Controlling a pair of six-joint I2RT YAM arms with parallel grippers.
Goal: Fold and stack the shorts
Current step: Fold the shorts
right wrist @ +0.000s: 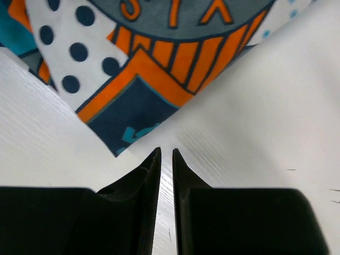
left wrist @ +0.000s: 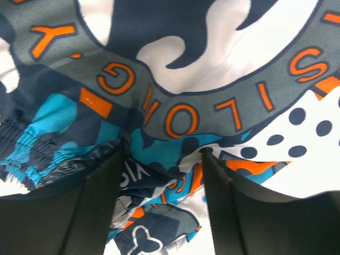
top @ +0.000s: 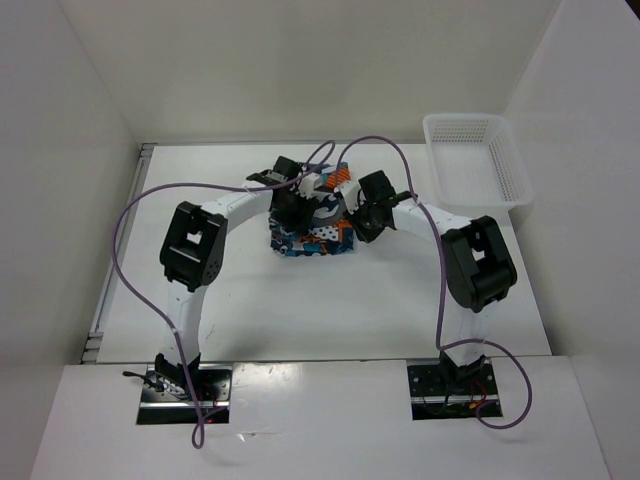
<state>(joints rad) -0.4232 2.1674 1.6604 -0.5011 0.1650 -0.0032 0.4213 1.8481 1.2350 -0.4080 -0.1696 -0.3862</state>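
The shorts [top: 312, 238] lie bunched mid-table [top: 300, 310], under both wrists. Left gripper [left wrist: 163, 156]: jaws spread wide, pressed onto the fabric. Right gripper [right wrist: 166, 154]: jaws nearly closed, holding nothing, just beside a shorts corner.

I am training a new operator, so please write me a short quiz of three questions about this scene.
1. True or false: the right gripper holds the shorts.
2. Which one is open? A) the left gripper B) the right gripper
3. Fill in: the basket stands at the far ____ corner of the table.
Key: 1 false; 2 A; 3 right.
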